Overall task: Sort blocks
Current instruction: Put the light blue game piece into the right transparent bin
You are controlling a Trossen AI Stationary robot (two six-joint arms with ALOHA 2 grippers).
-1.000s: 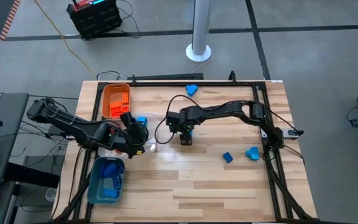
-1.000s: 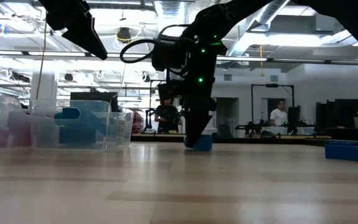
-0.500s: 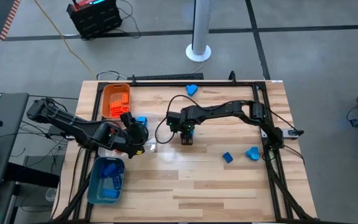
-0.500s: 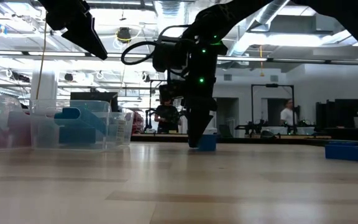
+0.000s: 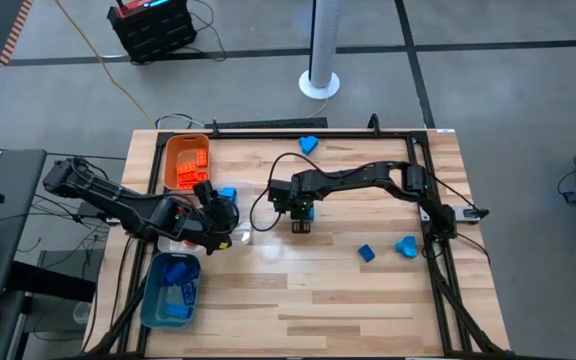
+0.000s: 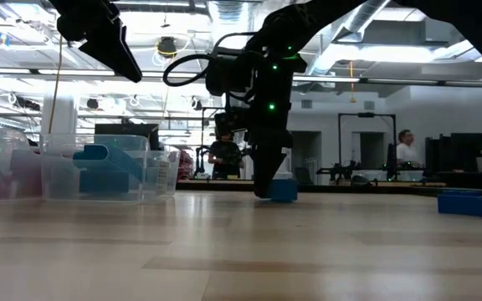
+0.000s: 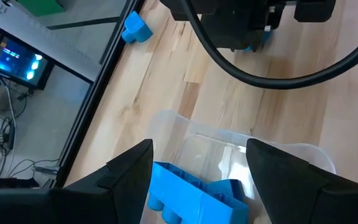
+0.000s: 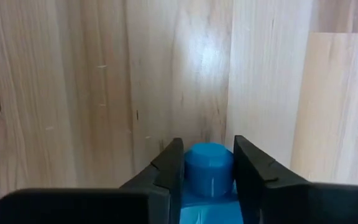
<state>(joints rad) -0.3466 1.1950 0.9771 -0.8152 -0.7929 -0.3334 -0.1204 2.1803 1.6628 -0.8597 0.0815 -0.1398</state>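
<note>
The right gripper (image 8: 209, 163) stands down at the tabletop (image 5: 298, 290) near the middle, its two fingers (image 8: 169, 168) drawn in against either side of a small blue block (image 8: 208, 168), whose round stud sits squarely between them with the fingers touching it. The left gripper (image 7: 199, 163) hangs above the clear tray (image 7: 229, 140) with its fingers spread wide and nothing between them; a blue brick (image 7: 191, 196) lies in the tray just below it. Well apart from the right gripper, two more blue blocks (image 5: 367, 253) lie loose toward the right arm's base, and another (image 5: 309, 144) lies near the table's far edge.
</note>
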